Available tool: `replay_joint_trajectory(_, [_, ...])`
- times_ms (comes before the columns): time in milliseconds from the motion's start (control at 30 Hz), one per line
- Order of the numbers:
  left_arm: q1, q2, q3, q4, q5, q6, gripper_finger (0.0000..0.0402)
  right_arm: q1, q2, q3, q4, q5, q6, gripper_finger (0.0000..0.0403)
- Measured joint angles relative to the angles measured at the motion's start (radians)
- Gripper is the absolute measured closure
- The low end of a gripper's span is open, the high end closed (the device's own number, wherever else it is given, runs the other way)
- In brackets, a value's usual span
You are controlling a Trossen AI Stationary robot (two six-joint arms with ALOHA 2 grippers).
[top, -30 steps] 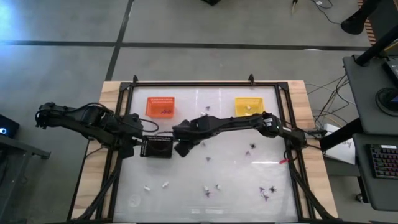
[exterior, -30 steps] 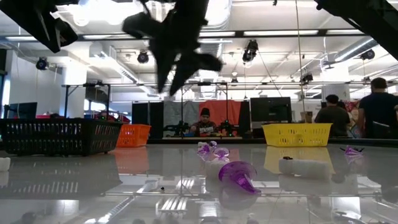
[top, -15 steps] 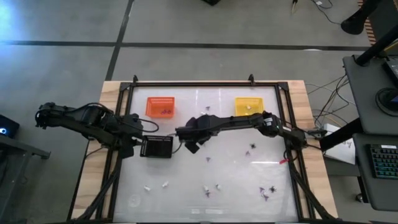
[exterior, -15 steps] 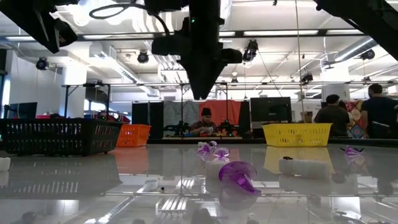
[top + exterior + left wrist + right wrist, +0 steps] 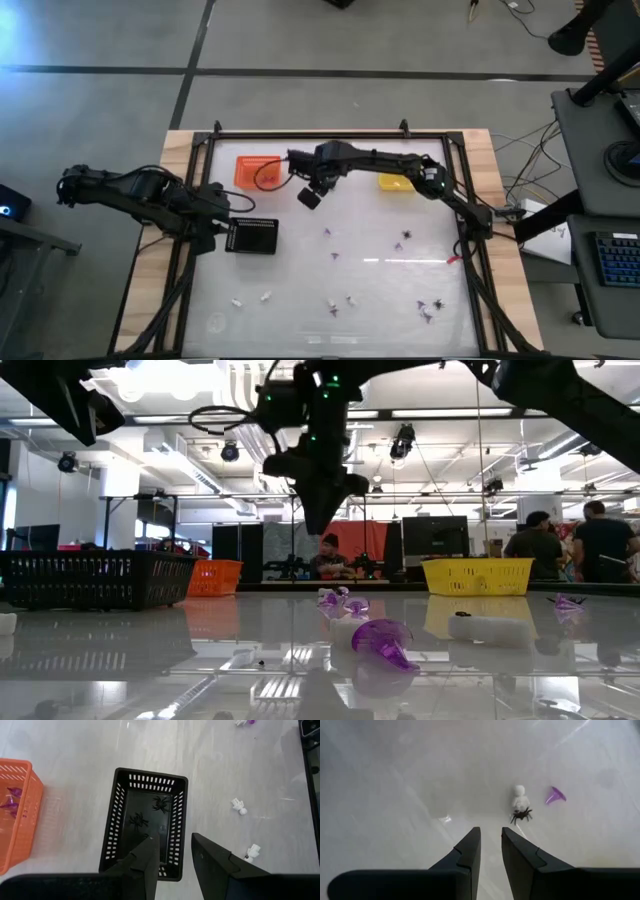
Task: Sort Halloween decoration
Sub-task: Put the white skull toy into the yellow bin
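My right gripper (image 5: 310, 196) hovers open by a narrow gap above the far middle of the table, between the orange basket (image 5: 257, 170) and the yellow basket (image 5: 396, 182), holding nothing. Its wrist view shows a whitish trinket (image 5: 519, 792), a black spider (image 5: 521, 814) and a purple cone (image 5: 555, 795) lying on the table ahead. My left gripper (image 5: 175, 855) waits open beside the black tray (image 5: 145, 825), which holds spiders (image 5: 161, 804). Other trinkets (image 5: 335, 255) lie scattered over the near half of the table.
The orange basket (image 5: 17, 815) holds purple pieces. Whitish trinkets (image 5: 239, 806) lie on the table on the near side of the tray. A purple cone (image 5: 385, 640) and a whitish piece (image 5: 490, 628) lie near the low camera. People (image 5: 540, 545) are in the room behind. A black frame (image 5: 320, 135) borders the table.
My right gripper has swung from beside the black tray toward the table's far edge, turning as it went, and now hangs between the two baskets. The left arm and the trinkets have kept still.
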Motion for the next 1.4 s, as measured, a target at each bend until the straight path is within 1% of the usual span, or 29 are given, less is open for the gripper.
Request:
replay_joint_trajectory(167, [0.000,0.000,0.000,0.000,-0.002,-0.061,0.0306,-0.073,0.002,0.000,0.002,-0.137,-0.122,0.0335])
replay_joint_trajectory(367, [0.000,0.000,0.000,0.000,-0.003,-0.142,0.0306,-0.127,0.003,-0.006,0.004,-0.222,-0.254,0.0335])
replay_joint_trajectory(500, [0.000,0.000,0.000,0.000,-0.011,-0.185,0.0306,-0.155,0.003,-0.037,0.033,-0.286,-0.328,0.0335])
replay_joint_trajectory(700, [0.000,0.000,0.000,0.000,-0.079,-0.234,0.0306,-0.170,0.004,-0.143,0.133,-0.296,-0.374,0.0335])
replay_joint_trajectory(900, [0.000,0.000,0.000,0.001,-0.108,-0.281,0.0306,-0.170,0.004,-0.229,0.239,-0.292,-0.429,0.0335])
replay_joint_trajectory(1100, [0.000,0.000,0.000,0.001,-0.125,-0.339,0.0306,-0.185,0.004,-0.297,0.344,-0.292,-0.428,0.0335])
replay_joint_trajectory(1233, [0.000,0.000,0.000,0.001,-0.126,-0.359,0.0306,-0.199,0.004,-0.322,0.376,-0.289,-0.424,0.0335])
replay_joint_trajectory(1333, [0.000,0.000,0.000,0.002,-0.126,-0.364,0.0306,-0.210,0.004,-0.331,0.376,-0.264,-0.421,0.0335])
replay_joint_trajectory(1400, [0.000,0.000,0.000,0.002,-0.126,-0.368,0.0306,-0.217,0.004,-0.340,0.376,-0.267,-0.413,0.0335])
